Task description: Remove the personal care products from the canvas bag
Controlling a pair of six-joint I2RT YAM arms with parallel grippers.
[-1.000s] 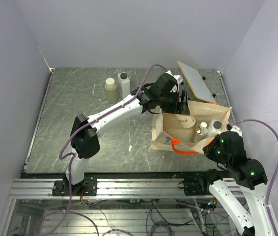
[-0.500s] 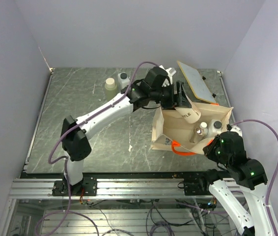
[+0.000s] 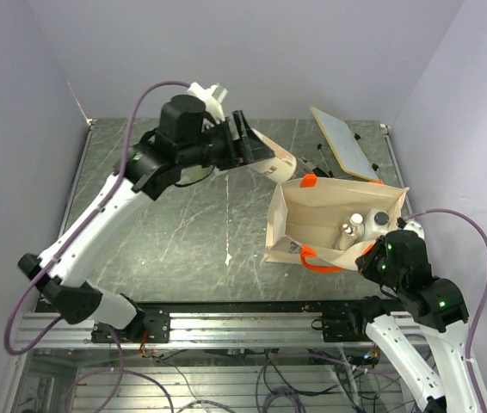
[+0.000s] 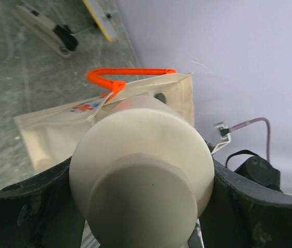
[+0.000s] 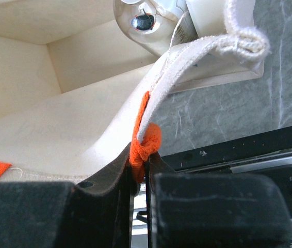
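Top external shows our left gripper (image 3: pixel 245 153) clamping the cream bottle (image 3: pixel 274 161) midair; our right gripper (image 5: pixel 145 157) is pinched tight on the canvas bag (image 3: pixel 314 219) rim.

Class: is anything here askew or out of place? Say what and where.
The canvas bag's near rim is pinched out of square by the right gripper; the left gripper holds a cream bottle sideways in mid-air.
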